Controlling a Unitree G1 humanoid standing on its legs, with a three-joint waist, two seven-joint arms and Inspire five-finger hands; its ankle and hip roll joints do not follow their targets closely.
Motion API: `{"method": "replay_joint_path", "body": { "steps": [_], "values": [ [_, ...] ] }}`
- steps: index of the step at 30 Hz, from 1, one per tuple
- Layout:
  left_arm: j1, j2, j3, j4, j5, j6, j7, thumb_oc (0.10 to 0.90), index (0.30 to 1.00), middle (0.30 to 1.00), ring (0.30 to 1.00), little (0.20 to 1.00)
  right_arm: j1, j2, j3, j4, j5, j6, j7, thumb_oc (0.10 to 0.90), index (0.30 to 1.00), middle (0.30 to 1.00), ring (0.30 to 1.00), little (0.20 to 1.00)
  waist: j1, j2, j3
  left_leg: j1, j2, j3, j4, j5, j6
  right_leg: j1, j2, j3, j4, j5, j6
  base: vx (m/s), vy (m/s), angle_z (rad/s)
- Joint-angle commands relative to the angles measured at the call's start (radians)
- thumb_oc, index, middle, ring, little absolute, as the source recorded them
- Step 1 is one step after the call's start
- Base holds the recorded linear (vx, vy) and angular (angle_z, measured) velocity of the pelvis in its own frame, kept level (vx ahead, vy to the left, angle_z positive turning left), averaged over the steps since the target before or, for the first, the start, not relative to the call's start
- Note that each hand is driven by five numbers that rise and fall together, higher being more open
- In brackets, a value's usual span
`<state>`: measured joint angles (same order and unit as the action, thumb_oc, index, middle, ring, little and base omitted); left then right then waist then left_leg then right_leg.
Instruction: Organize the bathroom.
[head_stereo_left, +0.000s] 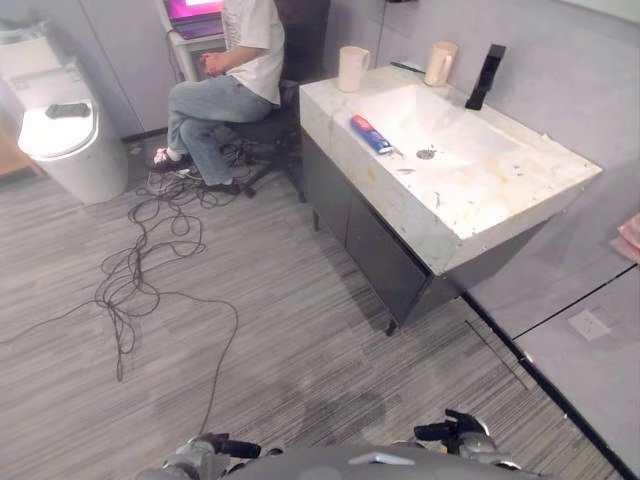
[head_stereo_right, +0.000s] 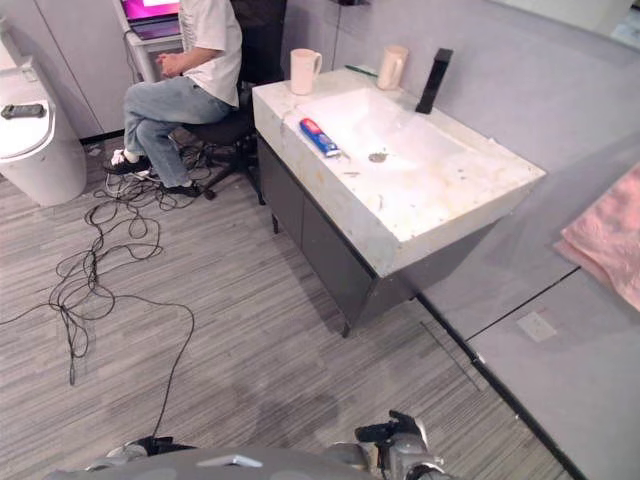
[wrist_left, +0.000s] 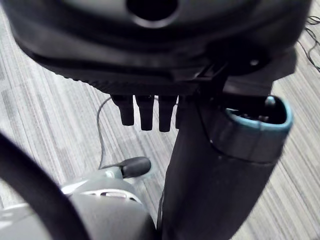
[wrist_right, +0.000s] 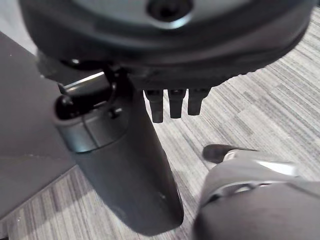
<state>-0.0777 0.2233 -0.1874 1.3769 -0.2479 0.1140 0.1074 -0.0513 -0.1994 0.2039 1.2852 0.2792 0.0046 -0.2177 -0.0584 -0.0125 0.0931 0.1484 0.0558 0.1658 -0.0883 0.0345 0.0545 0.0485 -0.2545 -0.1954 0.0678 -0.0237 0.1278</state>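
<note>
A white marble vanity (head_stereo_left: 520, 190) with a sunken sink stands ahead on the right against the grey wall. A blue and red toothpaste tube (head_stereo_left: 371, 133) lies on the counter's front rim, beside the basin. Two cream cups (head_stereo_left: 352, 68) (head_stereo_left: 440, 63) stand at the far corners, with a black faucet (head_stereo_left: 485, 76) beside the right one. A pink towel (head_stereo_right: 605, 245) hangs on the right wall. My left hand (head_stereo_left: 205, 455) and right hand (head_stereo_left: 455, 435) hang low at the bottom edge, far from the vanity. Each hand's fingers (wrist_left: 145, 112) (wrist_right: 172, 107) are straight and hold nothing.
A person (head_stereo_left: 235, 70) sits on a black chair left of the vanity, facing a screen. A white toilet (head_stereo_left: 60, 130) with a dark object on its lid stands at the far left. Grey plank floor (head_stereo_left: 300, 330) lies between me and the vanity.
</note>
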Motion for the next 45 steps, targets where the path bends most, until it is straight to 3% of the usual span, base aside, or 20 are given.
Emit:
{"method": "replay_joint_path", "body": {
  "steps": [1, 2, 4, 7, 12, 14, 16, 18, 19, 21, 22, 24, 26, 28, 29, 30, 33, 36, 41, 45],
  "values": [
    [-0.008, -0.002, 0.000, 0.039, -0.015, 0.003, 0.010, 0.800, 0.900, 0.900, 0.900, 0.900, -0.039, -0.064, -0.032, 0.046, -0.010, 0.003, -0.008, 0.800, 0.900, 0.900, 0.900, 0.900, -0.005, 0.007, 0.020, -0.003, -0.057, -0.092, 0.006, -0.057, -0.018, -0.066, 0.023, 0.158, -0.068, 0.212, -0.018, 0.10, 0.315, 0.40],
    [-0.009, -0.002, -0.001, 0.039, -0.008, 0.000, 0.008, 0.800, 0.900, 0.900, 0.900, 0.900, -0.037, -0.064, -0.033, 0.048, -0.011, 0.003, -0.006, 0.800, 0.900, 0.900, 0.900, 0.900, -0.007, 0.008, 0.021, -0.004, -0.059, -0.097, 0.006, -0.058, -0.016, -0.068, 0.027, 0.168, -0.062, 0.209, -0.020, 0.14, 0.306, 0.99],
    [-0.030, -0.004, -0.046, 0.024, 0.023, 0.009, 0.009, 0.800, 0.900, 0.900, 0.900, 0.900, -0.024, -0.050, -0.026, 0.047, 0.049, -0.004, -0.023, 0.800, 0.900, 0.900, 0.900, 0.900, -0.037, 0.014, 0.027, -0.028, -0.081, -0.144, 0.014, -0.049, 0.006, -0.126, 0.099, 0.262, 0.092, 0.196, -0.040, 0.14, 0.216, 1.22],
    [-0.053, -0.006, -0.066, 0.016, 0.019, 0.023, 0.032, 0.800, 0.900, 0.900, 0.900, 0.900, -0.027, -0.037, -0.011, 0.039, 0.041, -0.011, -0.015, 0.800, 0.900, 0.900, 0.900, 0.900, -0.060, 0.002, 0.046, -0.022, -0.097, -0.161, 0.027, -0.060, 0.022, -0.209, 0.151, 0.242, 0.155, 0.216, -0.039, 0.21, 0.117, 0.62],
    [-0.072, 0.004, -0.043, 0.011, 0.024, 0.011, 0.055, 0.800, 0.900, 0.900, 0.900, 0.900, -0.022, -0.031, 0.014, 0.030, 0.020, -0.001, 0.015, 0.800, 0.900, 0.900, 0.900, 0.900, -0.082, -0.050, 0.063, 0.041, -0.135, -0.122, 0.055, -0.144, 0.019, -0.301, 0.223, 0.093, 0.009, 0.252, -0.019, 0.33, 0.017, 0.02],
    [-0.074, 0.003, -0.049, 0.004, 0.040, -0.009, 0.062, 0.800, 0.900, 0.900, 0.900, 0.900, -0.004, -0.034, 0.008, 0.044, 0.015, -0.003, 0.025, 0.800, 0.900, 0.900, 0.900, 0.900, -0.109, -0.051, 0.054, 0.050, -0.153, -0.140, 0.104, -0.177, 0.026, -0.294, 0.259, 0.167, 0.004, 0.241, -0.058, 0.37, 0.023, 0.48],
    [-0.077, -0.003, -0.047, 0.002, 0.028, -0.016, 0.056, 0.800, 0.900, 0.900, 0.900, 0.900, 0.008, -0.037, 0.003, 0.057, 0.030, -0.013, 0.023, 0.800, 0.900, 0.900, 0.900, 0.900, -0.118, -0.047, 0.044, 0.059, -0.148, -0.153, 0.152, -0.178, 0.005, -0.259, 0.270, 0.182, -0.006, 0.223, -0.079, 0.26, 0.012, 0.41],
    [-0.080, -0.016, -0.044, 0.003, 0.051, -0.033, 0.056, 0.800, 0.900, 0.900, 0.900, 0.900, 0.020, -0.036, 0.002, 0.062, 0.003, -0.012, 0.028, 0.800, 0.900, 0.900, 0.900, 0.900, -0.130, -0.037, 0.030, 0.041, -0.118, -0.133, 0.271, -0.096, -0.035, -0.215, 0.280, 0.191, -0.036, 0.206, -0.105, 0.28, -0.017, 0.11],
    [-0.087, -0.029, -0.043, 0.000, 0.030, -0.048, 0.064, 0.800, 0.900, 0.900, 0.900, 0.900, 0.024, -0.032, 0.020, 0.057, -0.028, 0.002, 0.015, 0.800, 0.900, 0.900, 0.900, 0.900, -0.131, -0.044, 0.029, -0.033, -0.087, -0.092, 0.485, 0.011, -0.074, -0.166, 0.274, 0.196, -0.049, 0.186, -0.130, 0.26, -0.053, 0.11],
    [-0.096, -0.034, -0.035, -0.010, 0.024, -0.051, 0.063, 0.800, 0.900, 0.900, 0.900, 0.900, 0.024, -0.032, 0.032, 0.050, -0.002, 0.010, 0.006, 0.800, 0.900, 0.900, 0.900, 0.900, -0.126, -0.060, 0.035, -0.124, -0.064, -0.059, 0.598, 0.063, -0.093, -0.132, 0.264, 0.204, -0.056, 0.174, -0.147, 0.26, -0.042, -0.26],
    [-0.104, -0.045, -0.027, -0.013, 0.025, -0.057, 0.070, 0.800, 0.900, 0.900, 0.900, 0.900, 0.013, -0.039, 0.023, 0.049, 0.003, 0.009, 0.009, 0.800, 0.900, 0.900, 0.900, 0.900, -0.108, -0.070, 0.052, -0.247, -0.047, -0.036, 0.690, 0.034, -0.077, -0.072, 0.266, 0.236, -0.063, 0.158, -0.156, 0.32, 0.040, -0.42],
    [-0.104, -0.050, -0.031, -0.013, 0.025, -0.064, 0.070, 0.800, 0.900, 0.900, 0.900, 0.900, -0.001, -0.038, 0.021, 0.049, -0.028, 0.011, 0.013, 0.800, 0.900, 0.900, 0.900, 0.900, -0.098, -0.073, 0.053, -0.269, -0.037, -0.030, 0.648, 0.015, -0.056, -0.047, 0.269, 0.261, -0.068, 0.144, -0.157, 0.24, 0.099, -0.19],
    [-0.092, -0.048, -0.038, -0.018, -0.001, -0.076, 0.075, 0.800, 0.900, 0.900, 0.900, 0.900, -0.021, -0.038, 0.037, 0.058, -0.043, 0.008, 0.013, 0.800, 0.900, 0.900, 0.900, 0.900, -0.090, -0.068, 0.054, -0.261, -0.009, -0.030, 0.461, 0.000, -0.029, -0.025, 0.286, 0.310, -0.056, 0.107, -0.153, 0.33, 0.230, -0.83],
    [-0.089, -0.044, -0.046, -0.027, 0.004, -0.082, 0.073, 0.800, 0.900, 0.900, 0.900, 0.900, -0.031, -0.043, 0.044, 0.055, -0.027, 0.008, 0.007, 0.800, 0.900, 0.900, 0.900, 0.900, -0.077, -0.058, 0.058, -0.263, 0.013, -0.065, 0.290, 0.026, -0.040, -0.003, 0.301, 0.356, -0.056, 0.090, -0.143, 0.33, 0.242, -0.72],
    [-0.088, -0.044, -0.047, -0.027, 0.004, -0.082, 0.073, 0.800, 0.900, 0.900, 0.900, 0.900, -0.031, -0.043, 0.044, 0.055, -0.026, 0.008, 0.007, 0.800, 0.900, 0.900, 0.900, 0.900, -0.076, -0.060, 0.061, -0.256, 0.012, -0.065, 0.281, 0.028, -0.040, 0.003, 0.300, 0.357, -0.058, 0.089, -0.142, 0.40, 0.276, -0.43],
    [-0.091, -0.038, -0.054, -0.034, 0.007, -0.079, 0.075, 0.800, 0.900, 0.900, 0.900, 0.900, -0.036, -0.048, 0.045, 0.053, -0.019, 0.013, 0.005, 0.800, 0.900, 0.900, 0.900, 0.900, -0.064, -0.048, 0.063, -0.267, 0.044, -0.110, 0.132, 0.077, -0.060, 0.026, 0.309, 0.395, -0.059, 0.070, -0.133, 0.27, 0.182, -0.34],
    [-0.091, -0.032, -0.052, -0.029, 0.010, -0.072, 0.074, 0.800, 0.900, 0.900, 0.900, 0.900, -0.031, -0.058, 0.037, 0.053, -0.029, 0.017, 0.011, 0.800, 0.900, 0.900, 0.900, 0.900, -0.053, -0.040, 0.066, -0.273, 0.080, -0.140, 0.011, 0.118, -0.077, 0.071, 0.299, 0.427, -0.058, 0.034, -0.115, 0.38, 0.269, -0.27],
    [-0.085, -0.030, -0.027, -0.018, 0.014, -0.053, 0.073, 0.800, 0.900, 0.900, 0.900, 0.900, -0.026, -0.063, 0.033, 0.063, -0.043, 0.031, 0.008, 0.800, 0.900, 0.900, 0.900, 0.900, -0.043, -0.035, 0.055, -0.265, 0.084, -0.144, 0.024, 0.108, -0.074, 0.113, 0.257, 0.442, -0.037, -0.001, -0.094, 0.37, 0.339, -0.50],
    [-0.077, -0.031, -0.051, 0.002, 0.023, -0.010, 0.063, 0.800, 0.900, 0.900, 0.900, 0.900, -0.022, -0.051, 0.024, 0.074, -0.032, 0.037, -0.007, 0.800, 0.900, 0.900, 0.900, 0.900, -0.048, -0.012, 0.032, -0.248, 0.018, -0.158, 0.094, 0.075, -0.045, 0.057, 0.216, 0.408, 0.110, 0.011, -0.066, 0.31, 0.352, -0.31],
    [-0.074, -0.038, -0.075, 0.019, 0.024, -0.003, 0.061, 0.800, 0.900, 0.900, 0.900, 0.900, -0.011, -0.043, 0.014, 0.062, -0.023, 0.040, -0.009, 0.800, 0.900, 0.900, 0.900, 0.900, -0.067, 0.019, 0.024, -0.179, -0.043, -0.134, 0.083, 0.019, 0.007, -0.112, 0.167, 0.341, 0.446, 0.197, -0.061, 0.27, 0.376, -0.18]
  ]
}}
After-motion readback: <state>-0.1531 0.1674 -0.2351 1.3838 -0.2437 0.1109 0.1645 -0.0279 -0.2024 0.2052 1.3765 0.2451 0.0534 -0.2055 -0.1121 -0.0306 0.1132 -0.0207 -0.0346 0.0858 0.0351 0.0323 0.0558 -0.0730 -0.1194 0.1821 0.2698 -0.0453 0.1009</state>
